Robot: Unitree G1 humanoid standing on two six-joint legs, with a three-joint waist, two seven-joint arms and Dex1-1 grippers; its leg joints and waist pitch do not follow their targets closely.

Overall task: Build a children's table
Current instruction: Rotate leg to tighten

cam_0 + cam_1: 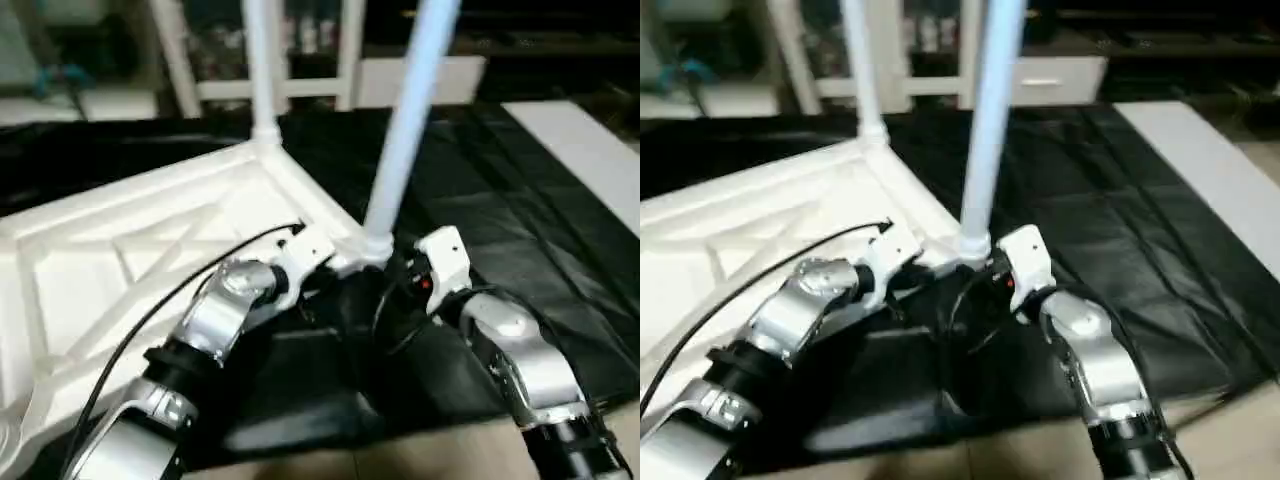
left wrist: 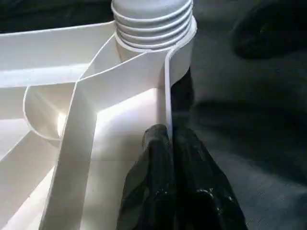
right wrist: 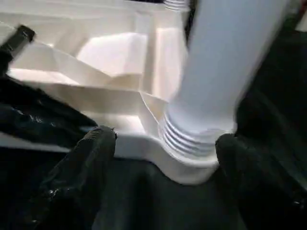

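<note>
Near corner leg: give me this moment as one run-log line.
stage: near leg seating in corner socket | left end effector: shut on tabletop rim | right end effector: open around socket | far leg: upright

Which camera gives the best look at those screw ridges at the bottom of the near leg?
The left wrist view: the threads sit sharp at the corner socket. The right wrist view shows them too, blurrier, between the right end effector fingers. Both eye views show the near leg, its ridges too small to see.
</note>
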